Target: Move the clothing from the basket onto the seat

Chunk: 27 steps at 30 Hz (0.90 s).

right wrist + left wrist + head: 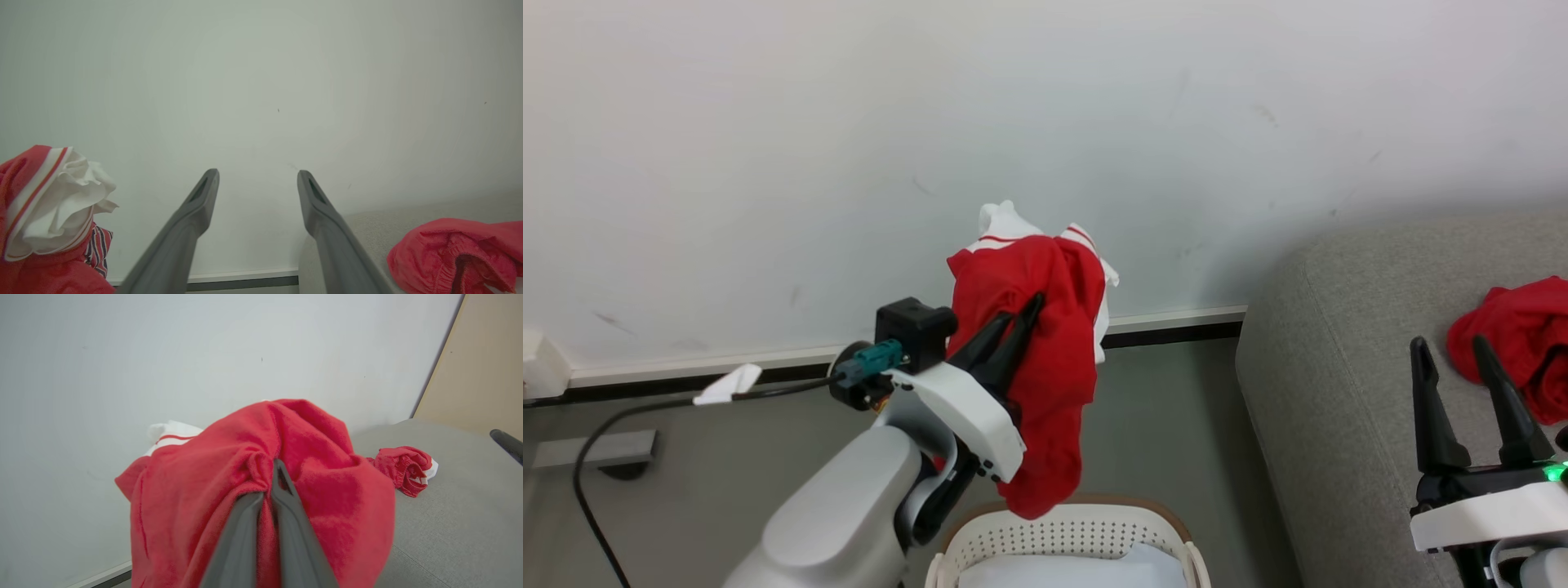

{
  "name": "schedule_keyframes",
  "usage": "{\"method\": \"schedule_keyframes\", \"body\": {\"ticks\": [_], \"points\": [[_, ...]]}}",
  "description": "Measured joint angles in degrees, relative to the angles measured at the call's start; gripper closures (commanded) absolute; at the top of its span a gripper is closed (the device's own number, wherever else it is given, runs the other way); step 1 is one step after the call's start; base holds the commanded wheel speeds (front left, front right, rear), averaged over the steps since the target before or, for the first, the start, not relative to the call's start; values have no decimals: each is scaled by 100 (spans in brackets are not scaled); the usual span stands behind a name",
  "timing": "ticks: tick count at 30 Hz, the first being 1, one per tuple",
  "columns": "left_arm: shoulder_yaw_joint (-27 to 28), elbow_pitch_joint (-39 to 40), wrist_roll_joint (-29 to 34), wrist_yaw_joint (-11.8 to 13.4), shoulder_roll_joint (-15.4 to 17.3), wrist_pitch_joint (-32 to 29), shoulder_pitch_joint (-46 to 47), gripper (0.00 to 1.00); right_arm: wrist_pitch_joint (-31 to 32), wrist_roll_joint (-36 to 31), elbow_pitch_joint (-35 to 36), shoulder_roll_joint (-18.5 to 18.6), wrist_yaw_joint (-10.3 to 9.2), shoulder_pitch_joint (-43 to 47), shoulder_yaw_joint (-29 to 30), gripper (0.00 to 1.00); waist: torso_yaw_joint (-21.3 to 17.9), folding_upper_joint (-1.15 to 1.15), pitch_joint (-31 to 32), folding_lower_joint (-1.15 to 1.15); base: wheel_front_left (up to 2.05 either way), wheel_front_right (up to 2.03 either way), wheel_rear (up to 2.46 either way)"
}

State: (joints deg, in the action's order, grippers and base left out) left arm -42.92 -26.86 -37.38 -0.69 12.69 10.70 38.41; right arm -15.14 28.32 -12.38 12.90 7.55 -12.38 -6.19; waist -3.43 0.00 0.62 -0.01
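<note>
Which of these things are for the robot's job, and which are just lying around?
For the job:
- red clothing, gripped by the shut left hand
- more red clothing, lying on the seat
- basket
- right hand, open

Just lying about:
- black cable
- white scrap on it
- grey box on the floor

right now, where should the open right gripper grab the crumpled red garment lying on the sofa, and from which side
Probably the raised, gathered ridge of the red garment, coming down from above. It lies bunched in a heap on the flat sofa cushion, so its edges hug the seat while the ridge stands proud. The right gripper, open, is close beside it.
</note>
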Motion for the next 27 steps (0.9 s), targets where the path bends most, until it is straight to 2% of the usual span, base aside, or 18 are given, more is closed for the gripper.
{"method": "schedule_keyframes", "body": {"ticks": [8, 15, 22, 27], "points": [[37, 965, 19, 358, 257, -335, -18, 100, 0, 18, -31, -5, 0, 51, -260, 0, -34, 0, 43, 0, 0, 0, 0], [22, 1305, 19, 477, 342, -468, -94, 100, 0, 58, -99, 9, 0, 19, -589, 0, -47, 0, 46, 0, 0, 0, 0], [-51, 1469, 19, 481, 355, -558, -97, 100, 0, 196, -269, 41, 0, -188, -1615, 0, 19, 0, 30, 1, 0, 0, 0], [-166, 1500, 19, 426, 282, -602, -83, 100, 0, 330, -469, 180, 0, -605, -2577, 0, 112, 0, 15, 1, 0, 0, 0]]}}
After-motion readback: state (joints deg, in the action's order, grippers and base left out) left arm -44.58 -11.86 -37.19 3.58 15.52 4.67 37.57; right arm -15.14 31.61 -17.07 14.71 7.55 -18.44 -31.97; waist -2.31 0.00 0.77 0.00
